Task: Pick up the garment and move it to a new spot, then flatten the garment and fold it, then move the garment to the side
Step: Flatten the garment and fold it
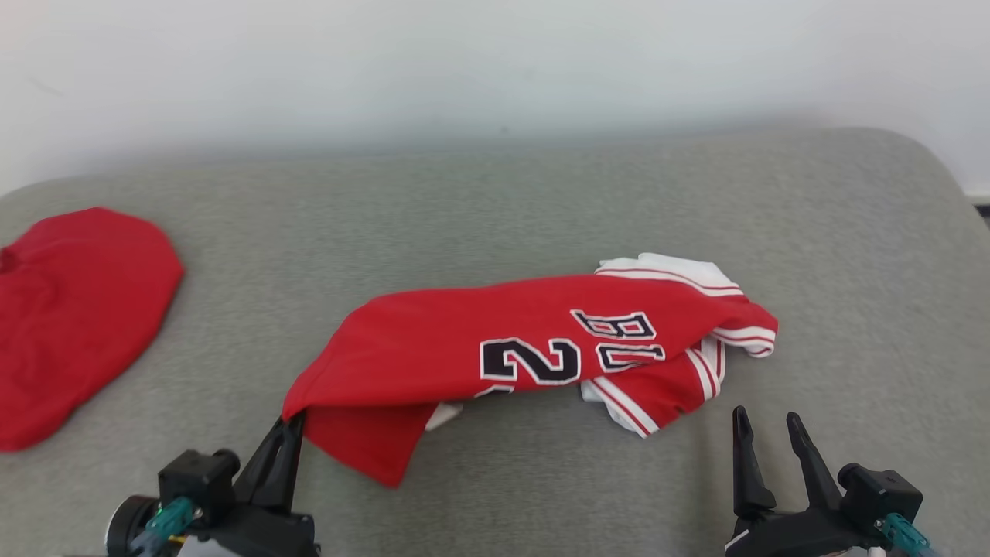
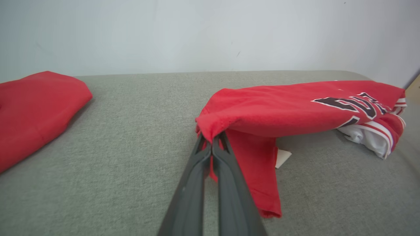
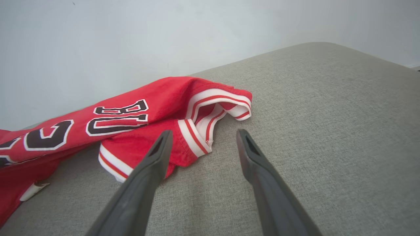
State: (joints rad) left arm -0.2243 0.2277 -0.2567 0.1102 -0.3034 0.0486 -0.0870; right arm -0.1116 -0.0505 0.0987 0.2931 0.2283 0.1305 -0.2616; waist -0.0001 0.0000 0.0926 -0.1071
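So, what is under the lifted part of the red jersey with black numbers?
Under the red jersey, a small white tag and grey fabric surface show; deeper folds hide the rest.

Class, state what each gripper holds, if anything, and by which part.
The left gripper pinches the red jersey at a bunched edge of its plain end. The right gripper is open, holding nothing.

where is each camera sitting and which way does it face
Head view: up on the head, looking forward and down over the grey cushion at the red jersey; left gripper lower left, right gripper lower right.
Left wrist view: low on the left arm, looking along its shut fingers, which pinch the jersey's corner.
Right wrist view: low on the right arm, looking between its open fingers at the jersey's striped end.
Shared: all three show the jersey and the pale wall.
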